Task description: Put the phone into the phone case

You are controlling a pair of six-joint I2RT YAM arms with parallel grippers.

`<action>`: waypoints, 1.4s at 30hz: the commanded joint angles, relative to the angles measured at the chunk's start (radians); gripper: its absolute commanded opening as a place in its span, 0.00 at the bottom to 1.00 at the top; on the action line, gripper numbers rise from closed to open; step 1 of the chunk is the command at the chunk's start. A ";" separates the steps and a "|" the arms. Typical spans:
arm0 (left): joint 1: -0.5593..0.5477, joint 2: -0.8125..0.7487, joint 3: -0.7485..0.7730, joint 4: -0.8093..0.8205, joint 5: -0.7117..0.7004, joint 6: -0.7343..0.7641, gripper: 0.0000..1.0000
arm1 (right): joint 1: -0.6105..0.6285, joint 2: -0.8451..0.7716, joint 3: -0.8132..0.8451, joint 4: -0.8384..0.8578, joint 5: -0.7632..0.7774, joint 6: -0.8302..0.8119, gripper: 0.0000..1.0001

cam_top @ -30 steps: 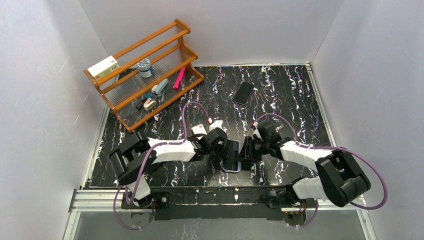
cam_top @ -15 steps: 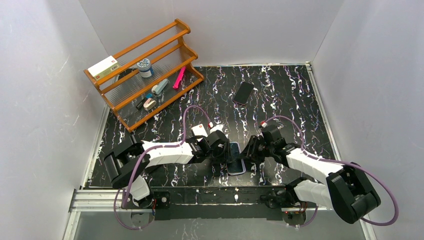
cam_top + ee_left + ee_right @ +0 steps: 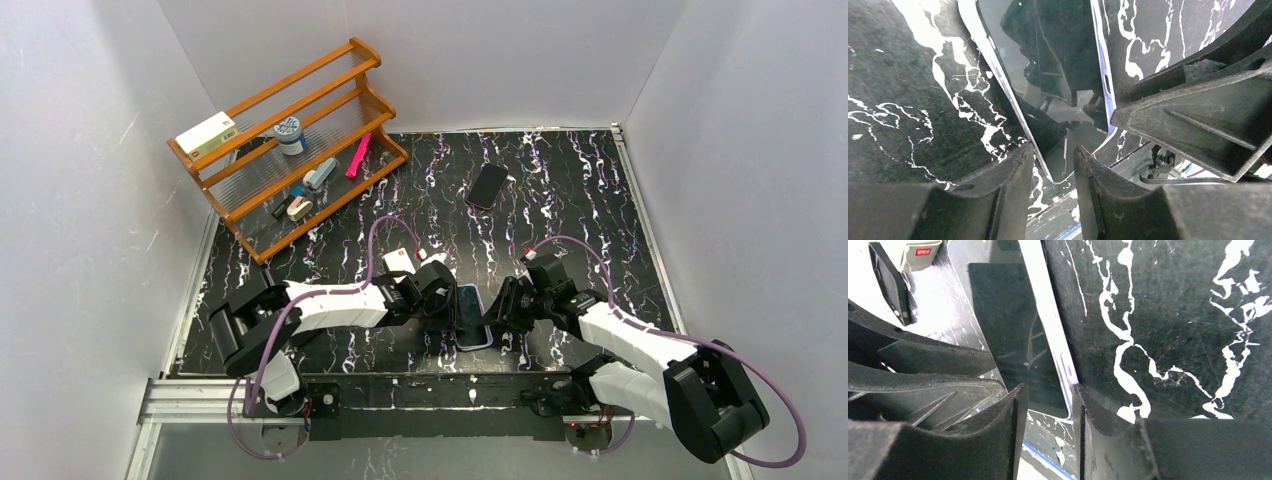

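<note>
A dark-screened phone (image 3: 470,318) with a pale lavender rim around it, which looks like the case, lies flat near the table's front edge. It also shows in the left wrist view (image 3: 1048,60) and the right wrist view (image 3: 1018,330). My left gripper (image 3: 445,300) is at its left side, low over the table. Its jaws (image 3: 1054,150) stand a little apart with the phone's near left corner between them. My right gripper (image 3: 503,308) is at the right side. Its jaws (image 3: 1050,387) are also slightly apart over the near right corner and the rim (image 3: 1048,315).
A second flat black slab (image 3: 487,185) lies far back on the marbled table (image 3: 600,200). A wooden rack (image 3: 290,140) with small items stands at the back left. The table's front rail (image 3: 440,390) is just beyond both grippers' fingertips.
The right arm has swung to the right and nearer, its gripper staying at the phone's right side. The phone has shifted slightly right. The left gripper has barely moved.
</note>
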 commanded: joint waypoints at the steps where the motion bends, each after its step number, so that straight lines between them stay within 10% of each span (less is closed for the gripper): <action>1: -0.007 0.036 0.025 0.021 0.113 -0.036 0.30 | 0.005 0.003 0.004 -0.004 -0.078 -0.011 0.45; 17: -0.021 0.055 0.013 0.161 0.176 -0.116 0.10 | 0.013 -0.032 -0.072 0.149 -0.137 0.156 0.40; 23: -0.021 -0.007 0.002 0.037 0.072 -0.104 0.38 | 0.013 -0.075 -0.047 0.071 -0.082 0.138 0.39; 29: -0.021 -0.031 0.024 -0.025 0.033 -0.070 0.43 | 0.012 -0.140 -0.081 0.004 -0.050 0.114 0.39; 36: -0.024 0.002 0.029 -0.004 0.068 -0.072 0.13 | 0.013 -0.146 -0.090 -0.016 -0.052 0.093 0.38; 42: -0.026 -0.004 0.018 -0.006 0.051 -0.079 0.16 | 0.013 -0.156 0.007 -0.091 0.005 0.042 0.39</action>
